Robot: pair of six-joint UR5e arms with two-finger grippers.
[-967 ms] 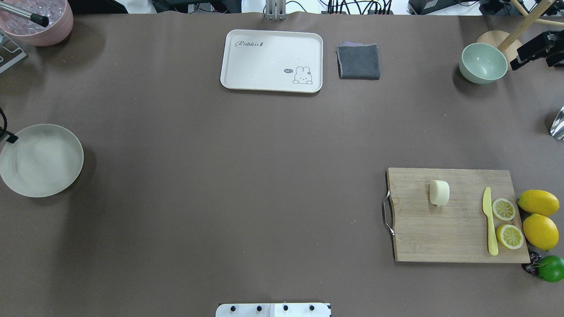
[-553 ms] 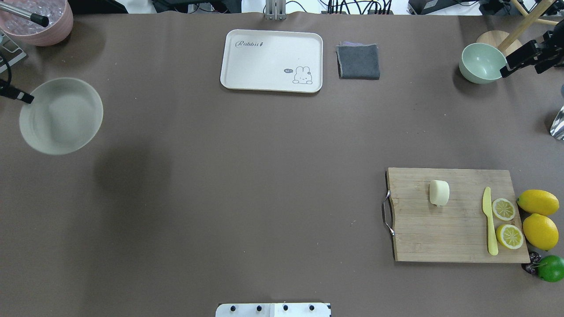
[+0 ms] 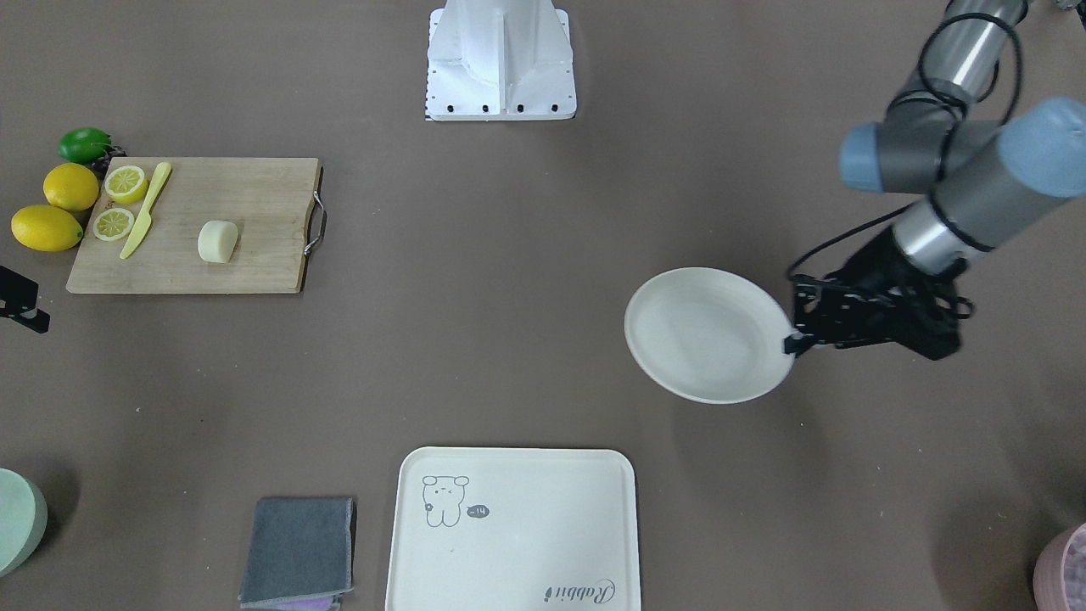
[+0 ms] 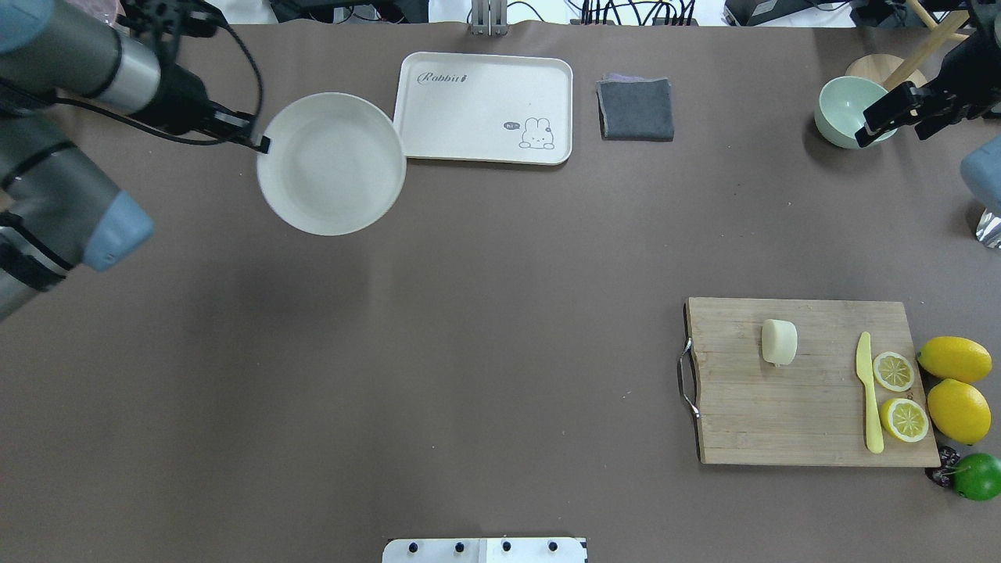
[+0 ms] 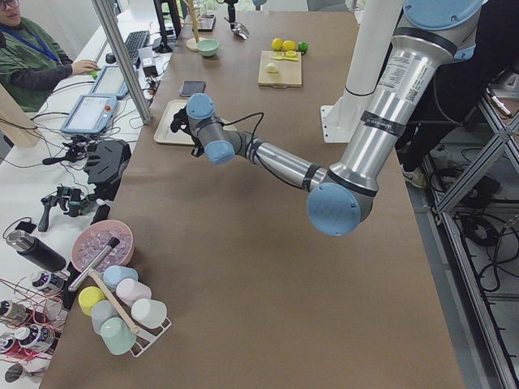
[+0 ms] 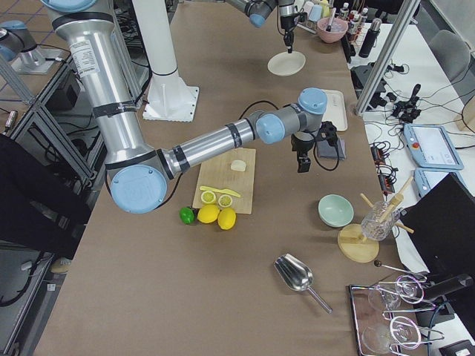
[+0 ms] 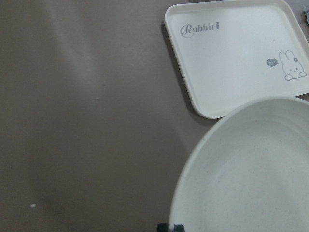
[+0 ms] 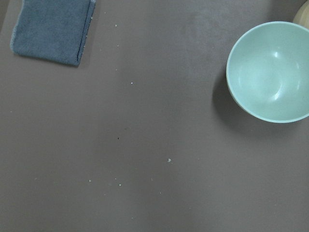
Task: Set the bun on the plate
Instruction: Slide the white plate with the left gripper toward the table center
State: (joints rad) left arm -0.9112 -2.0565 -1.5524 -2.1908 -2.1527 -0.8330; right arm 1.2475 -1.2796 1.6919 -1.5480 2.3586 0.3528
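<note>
The bun, a small pale cream block, lies on the wooden cutting board at the right; it also shows in the front view as the bun. The round off-white plate hangs above the table just left of the tray, held at its left rim by my left gripper, which is shut on it. In the front view the plate casts a shadow beneath itself. The plate fills the lower right of the left wrist view. My right gripper hovers by the green bowl, far from the bun; its jaws do not show clearly.
A cream tray with a rabbit drawing and a folded grey cloth lie at the back. A pale green bowl stands back right. A yellow knife, lemon halves, whole lemons and a lime crowd the board's right end.
My left arm has lifted the plate from the table's left edge and carried it right and back, up to the tray. The right gripper has shifted left, over the green bowl's edge.
</note>
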